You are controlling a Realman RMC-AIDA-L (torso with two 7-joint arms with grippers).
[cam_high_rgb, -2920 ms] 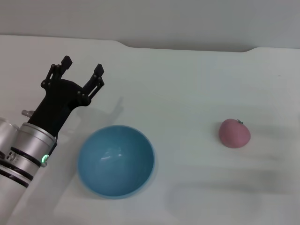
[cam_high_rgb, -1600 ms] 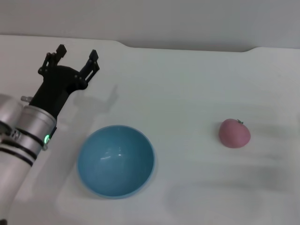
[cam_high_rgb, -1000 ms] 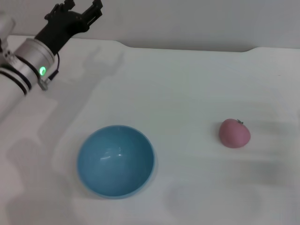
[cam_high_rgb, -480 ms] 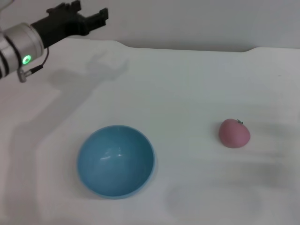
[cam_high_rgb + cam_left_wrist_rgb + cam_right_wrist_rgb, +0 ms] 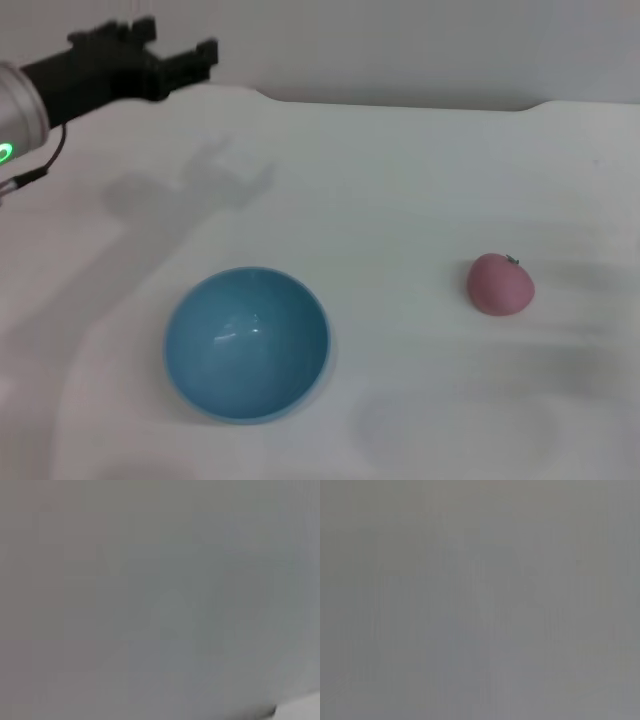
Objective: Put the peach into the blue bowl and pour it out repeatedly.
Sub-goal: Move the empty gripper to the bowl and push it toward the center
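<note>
On the white table (image 5: 420, 180), the round, glossy light-blue bowl (image 5: 247, 343) sits upright near the front left with its mouth facing up and nothing inside it. That suits it as a target, since the fruit can simply be dropped in from above. The small, round, matte pink peach (image 5: 500, 285) lies on the bare table well apart from the bowl, off to the right, with its tiny dark stem on top; it is untouched and free on every side, so fingers could close on it from above without hitting anything.

High at the far left corner, the left gripper (image 5: 175, 60) hangs above the table's back edge, well clear of both bowl and peach. Its black fingers (image 5: 205, 50) are spread apart and grasp nothing. Held that high and off to the side, it is still moving but out of the way, leaving the middle of the table free. The right gripper is not visible in the head view, and both wrist views show only featureless grey. I judge the peach's pickup not yet begun.
</note>
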